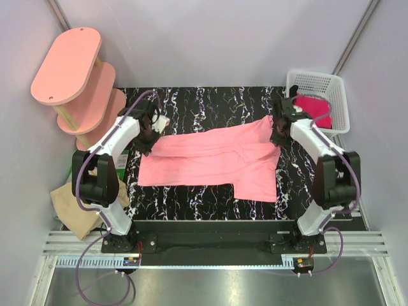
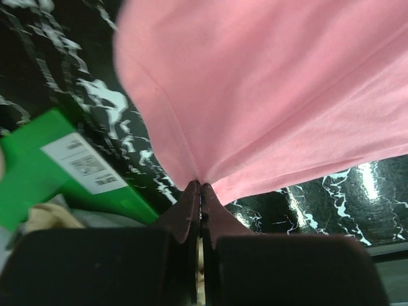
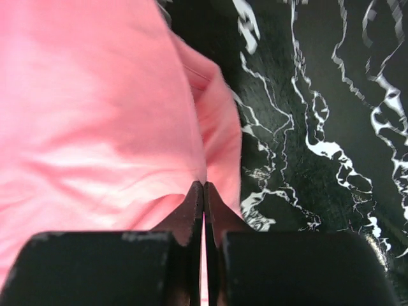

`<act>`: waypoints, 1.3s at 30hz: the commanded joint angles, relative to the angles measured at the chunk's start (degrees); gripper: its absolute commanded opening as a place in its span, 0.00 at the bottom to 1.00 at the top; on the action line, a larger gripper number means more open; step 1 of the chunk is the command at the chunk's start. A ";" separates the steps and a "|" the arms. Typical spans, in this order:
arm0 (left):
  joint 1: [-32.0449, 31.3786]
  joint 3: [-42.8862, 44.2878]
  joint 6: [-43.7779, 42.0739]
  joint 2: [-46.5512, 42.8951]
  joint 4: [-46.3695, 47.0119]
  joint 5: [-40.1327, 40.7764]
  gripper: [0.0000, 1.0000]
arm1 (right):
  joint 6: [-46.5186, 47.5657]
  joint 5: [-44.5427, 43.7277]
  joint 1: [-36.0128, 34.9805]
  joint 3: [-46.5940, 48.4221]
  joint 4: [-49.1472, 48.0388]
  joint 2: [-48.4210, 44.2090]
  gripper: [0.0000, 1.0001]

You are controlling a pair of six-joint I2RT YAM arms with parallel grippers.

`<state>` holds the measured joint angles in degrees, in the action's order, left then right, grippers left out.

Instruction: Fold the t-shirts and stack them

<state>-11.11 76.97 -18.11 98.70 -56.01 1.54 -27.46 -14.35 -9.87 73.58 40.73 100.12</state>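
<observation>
Across the middle of the black marbled table (image 1: 197, 105) lies the salmon-pink t-shirt (image 1: 217, 159), stretched lengthwise between the two arms. Judging by the fine creases that fan out from each pinch, it is light, limp cloth that will sag and drag rather than hold a shape. It is best taken at hems or corners, with both ends lifted together and kept taut. It is plain and matte. A stitched hem shows in the left wrist view, and one flap reaches toward the near edge on the right.

The left gripper (image 2: 201, 186) is clamped on the shirt's left edge. The right gripper (image 3: 203, 185) pinches the right edge, with cloth gathered at its tips.

Further out, a magenta-red t-shirt (image 1: 313, 105) sits in the white basket (image 1: 335, 86). A tan-beige t-shirt (image 1: 73, 207) lies crumpled off the table beside the left arm, and a pink shelf (image 1: 67, 67) stands behind it.
</observation>
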 commanded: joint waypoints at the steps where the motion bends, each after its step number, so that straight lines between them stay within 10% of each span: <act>1: 0.83 13.78 -0.17 -6.92 -6.02 1.27 0.00 | -0.49 1.78 -0.41 8.41 -0.13 -16.95 0.00; 20: 0.83 31.04 0.80 -41.83 -19.92 9.79 0.00 | 4.44 18.30 -0.41 31.44 11.82 -57.75 0.00; 39: 1.01 14.35 -4.82 -24.64 2.72 15.77 0.00 | 3.82 5.57 -0.33 30.66 10.43 -29.91 0.00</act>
<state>-10.52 93.06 -19.57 65.80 -65.71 12.60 -25.04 -3.31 -10.13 106.37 54.37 60.23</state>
